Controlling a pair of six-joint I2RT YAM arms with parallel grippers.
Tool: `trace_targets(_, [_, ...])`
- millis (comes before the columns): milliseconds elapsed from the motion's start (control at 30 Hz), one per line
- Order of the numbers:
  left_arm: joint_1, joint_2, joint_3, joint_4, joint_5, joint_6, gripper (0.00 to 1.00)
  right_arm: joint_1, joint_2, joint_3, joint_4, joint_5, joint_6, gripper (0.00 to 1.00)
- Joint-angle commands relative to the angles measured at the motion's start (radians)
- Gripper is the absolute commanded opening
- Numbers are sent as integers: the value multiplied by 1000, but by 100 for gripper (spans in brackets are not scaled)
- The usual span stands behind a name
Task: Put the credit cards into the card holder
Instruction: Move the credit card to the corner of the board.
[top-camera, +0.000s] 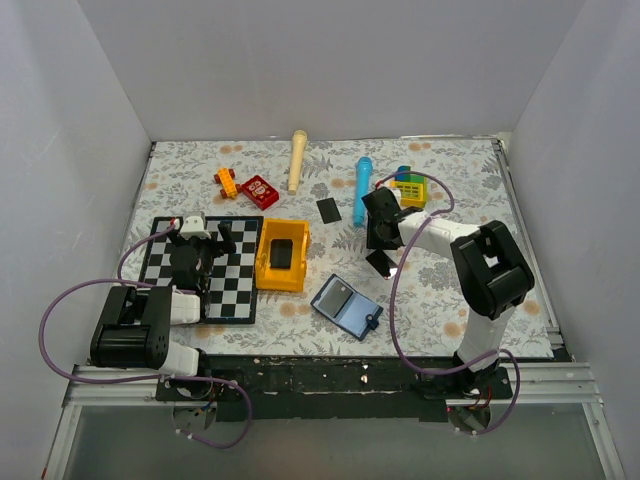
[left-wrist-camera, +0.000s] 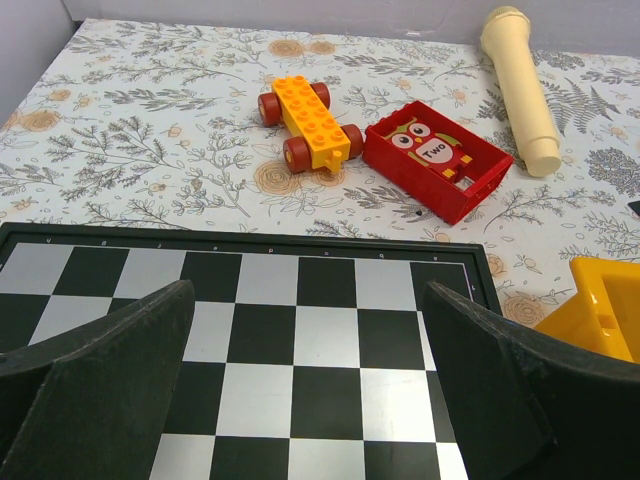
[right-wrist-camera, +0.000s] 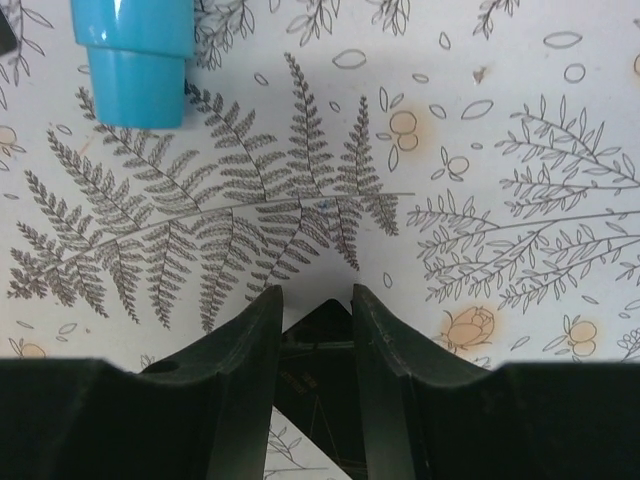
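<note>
The card holder (top-camera: 345, 305) lies open on the flowered cloth at front centre, navy outside and pale blue inside. One black credit card (top-camera: 327, 210) lies flat further back, left of the blue tube. A second credit card (top-camera: 380, 263) lies just under my right gripper (top-camera: 381, 245). In the right wrist view that credit card (right-wrist-camera: 320, 380) shows in the gap of my right gripper (right-wrist-camera: 315, 295), whose jaws stand apart, open, with the card's corner poking out between them. My left gripper (top-camera: 200, 250) (left-wrist-camera: 310, 300) hovers wide open over the chessboard (left-wrist-camera: 300, 340), holding nothing.
A yellow bin (top-camera: 282, 275) with a dark object inside stands right of the chessboard (top-camera: 235, 290). At the back lie an orange toy car (top-camera: 227, 183), a red block (top-camera: 260, 191), a cream stick (top-camera: 297, 160), a blue tube (top-camera: 362, 190) and a green-yellow basket (top-camera: 410, 187).
</note>
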Motion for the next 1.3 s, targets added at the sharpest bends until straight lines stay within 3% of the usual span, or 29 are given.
trace_targets(0, [-2, -4, 14, 6, 11, 14, 98, -6, -20, -60, -51, 21, 58, 43])
trace_targets(200, [-1, -5, 14, 6, 9, 14, 98, 26, -62, -194, -82, -8, 122, 42])
trace_targets(467, [1, -5, 14, 6, 9, 14, 98, 190, -122, -377, -157, 16, 256, 42])
trace_targets(733, [-1, -5, 14, 6, 11, 14, 98, 322, -254, -554, -186, -56, 440, 42])
trace_targets(967, [-2, -4, 14, 6, 9, 14, 98, 422, -431, -584, -309, -79, 541, 41])
trace_targets(1133, [-1, -5, 14, 6, 11, 13, 98, 439, -599, -482, -444, 41, 532, 42])
trace_targets(1267, [-2, -5, 14, 6, 11, 13, 98, 437, -670, -390, -458, 139, 450, 42])
